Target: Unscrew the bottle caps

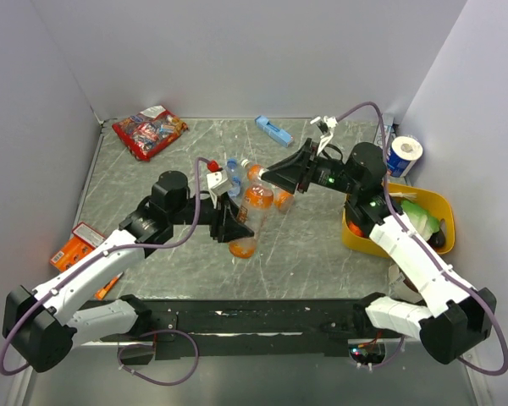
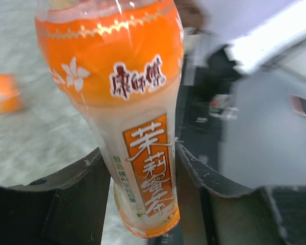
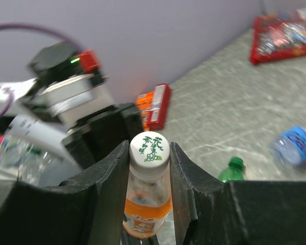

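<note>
An orange-labelled bottle (image 1: pixel 252 210) with a white cap (image 3: pixel 149 149) is held tilted above the table. My left gripper (image 1: pixel 234 225) is part open around its lower body; in the left wrist view the bottle (image 2: pixel 112 66) fills the gap between the fingers (image 2: pixel 86 178). My right gripper (image 1: pixel 269 176) is shut on the cap, both fingers (image 3: pixel 112 173) pressed against its sides. A second orange bottle (image 1: pixel 283 201) lies behind, partly hidden by the right gripper. The clear bottle with a blue label (image 1: pixel 234 167) lies beside it and also shows in the right wrist view (image 3: pixel 296 145). The green bottle (image 3: pixel 232 170) shows only there.
A red snack bag (image 1: pixel 149 129) lies at the back left and a flat blue box (image 1: pixel 273 130) at the back middle. A yellow bin (image 1: pixel 436 203) with items stands at the right, a tape roll (image 1: pixel 403 156) behind it. An orange packet (image 1: pixel 78 245) lies at the left edge.
</note>
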Robot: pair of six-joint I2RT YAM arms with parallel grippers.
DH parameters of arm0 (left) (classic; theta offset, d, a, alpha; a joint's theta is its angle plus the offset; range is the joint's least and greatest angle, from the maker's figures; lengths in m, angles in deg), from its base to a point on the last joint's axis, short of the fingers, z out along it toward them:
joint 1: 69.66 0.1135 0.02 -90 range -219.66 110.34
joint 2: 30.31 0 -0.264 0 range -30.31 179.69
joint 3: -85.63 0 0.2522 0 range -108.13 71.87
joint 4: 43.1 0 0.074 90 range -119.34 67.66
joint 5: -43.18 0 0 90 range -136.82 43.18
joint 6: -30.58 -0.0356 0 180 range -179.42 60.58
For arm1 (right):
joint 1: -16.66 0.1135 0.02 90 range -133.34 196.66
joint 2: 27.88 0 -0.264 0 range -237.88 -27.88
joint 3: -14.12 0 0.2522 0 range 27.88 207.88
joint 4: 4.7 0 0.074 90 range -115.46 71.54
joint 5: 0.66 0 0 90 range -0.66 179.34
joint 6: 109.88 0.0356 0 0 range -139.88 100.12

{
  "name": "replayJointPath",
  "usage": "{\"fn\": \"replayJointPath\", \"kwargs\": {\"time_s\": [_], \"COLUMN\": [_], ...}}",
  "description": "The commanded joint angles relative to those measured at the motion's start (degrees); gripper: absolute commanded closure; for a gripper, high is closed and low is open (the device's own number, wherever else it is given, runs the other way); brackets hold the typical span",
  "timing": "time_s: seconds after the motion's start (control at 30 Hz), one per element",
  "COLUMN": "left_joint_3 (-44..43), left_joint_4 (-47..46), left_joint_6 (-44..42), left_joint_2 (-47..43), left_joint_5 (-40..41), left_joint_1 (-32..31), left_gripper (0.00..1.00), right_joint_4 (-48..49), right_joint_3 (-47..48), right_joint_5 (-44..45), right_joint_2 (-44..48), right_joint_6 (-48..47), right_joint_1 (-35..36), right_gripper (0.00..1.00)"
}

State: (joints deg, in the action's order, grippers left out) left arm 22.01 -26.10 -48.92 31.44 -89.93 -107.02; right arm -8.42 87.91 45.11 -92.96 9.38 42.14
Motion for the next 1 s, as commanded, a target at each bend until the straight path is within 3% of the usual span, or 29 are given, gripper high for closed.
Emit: {"fn": "replayJointPath", "kwargs": {"time_s": [0.0, 0.13, 0.27, 0.37, 0.4, 0.43, 0.6, 0.73, 0.87, 0.97], "left_joint_3": [-3.31, -3.13, -3.75, -4.62, -4.71, -4.54, -3.83, -4.19, -4.36, -4.80], "left_joint_4": [-13.43, -15.72, -11.96, -6.42, -5.63, -4.84, -3.87, -0.70, 1.15, 2.11], "left_joint_6": [4.96, 7.51, 4.02, -0.02, -0.65, -0.92, -2.76, -5.49, -7.25, -6.99], "left_joint_2": [-1.38, -0.50, -0.85, -1.29, -1.46, -1.81, -3.22, -3.49, -2.52, -1.38], "left_joint_5": [-21.74, -24.74, -20.10, -10.00, -6.84, -2.63, 8.38, 17.34, 32.16, 37.65], "left_joint_1": [0.54, 0.63, 0.63, 0.71, 0.63, 0.71, -0.42, -3.59, -8.68, -10.09], "left_gripper": [0.48, 0.48, 0.48, 0.49, 0.49, 0.49, 0.49, 0.50, 0.50, 0.51], "right_joint_4": [2.79, 1.12, -0.37, -1.08, -1.60, -2.04, -3.11, -2.30, -4.76, -7.04], "right_joint_3": [-0.44, -0.53, -0.53, -0.44, -0.53, -0.35, -0.44, -1.76, -1.06, -0.97], "right_joint_5": [-10.00, -11.14, -9.83, -8.16, -6.76, -6.05, -3.67, -0.69, 8.69, 16.07], "right_joint_2": [1.53, 2.32, 3.38, 4.17, 4.61, 4.78, 6.01, 8.03, 9.62, 11.28], "right_joint_6": [-5.87, -7.54, -8.16, -7.90, -7.81, -7.64, -6.32, -3.77, -0.62, 1.15], "right_joint_1": [0.37, 0.10, -0.16, -0.51, -0.51, -0.60, -1.92, -3.24, -2.98, -1.92], "right_gripper": [1.00, 1.00, 1.00, 0.87, 0.68, 0.56, 0.23, 0.10, 0.09, 0.10]}}
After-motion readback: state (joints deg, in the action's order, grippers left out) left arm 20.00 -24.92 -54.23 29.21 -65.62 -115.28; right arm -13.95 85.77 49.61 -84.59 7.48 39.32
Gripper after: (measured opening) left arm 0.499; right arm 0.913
